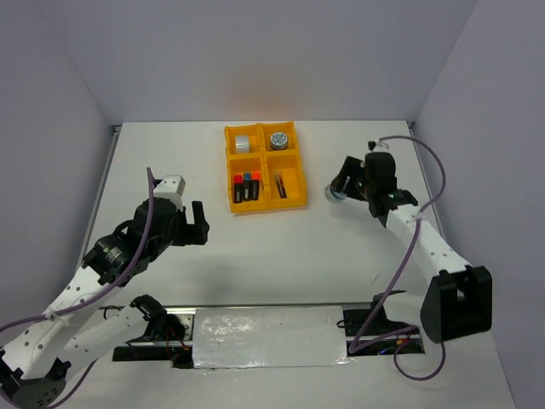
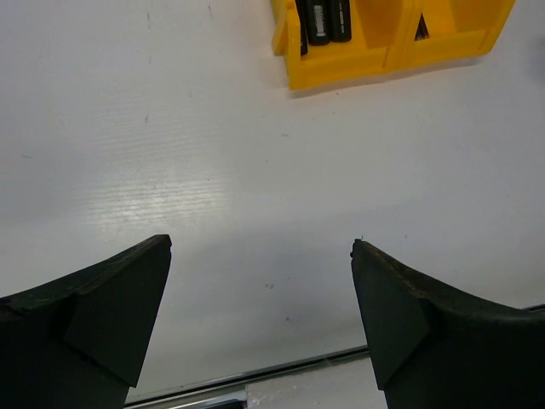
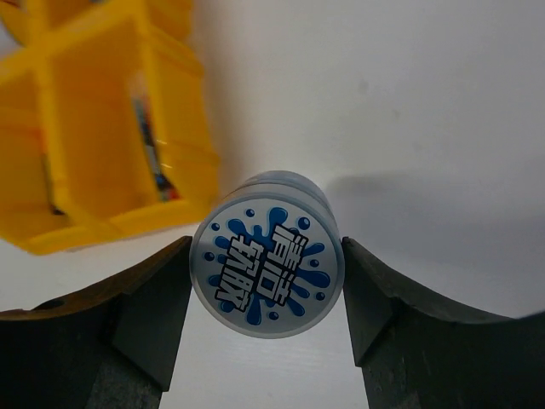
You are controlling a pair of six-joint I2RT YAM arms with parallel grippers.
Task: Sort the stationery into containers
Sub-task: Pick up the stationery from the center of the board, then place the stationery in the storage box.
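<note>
The yellow-orange tray [image 1: 264,204] stands at the table's far middle. Its far-left compartment holds the grey tape ring [image 1: 243,143], its far-right one a blue-white roll [image 1: 278,139]. The near-left compartment holds the three highlighters [image 1: 246,187], the near-right one the thin pens [image 1: 281,183]. My right gripper [image 1: 339,189] is shut on the second blue-white roll [image 3: 266,260], just right of the tray [image 3: 85,230] and seemingly above the table. My left gripper [image 1: 201,223] is open and empty, left of and nearer than the tray; its wrist view shows the tray corner [image 2: 341,68] and the highlighters [image 2: 324,19].
White walls close the table on the left, far and right sides. A metal rail with a taped plate [image 1: 268,336] runs along the near edge between the arm bases. The right arm's cable [image 1: 426,183] loops out beside that arm.
</note>
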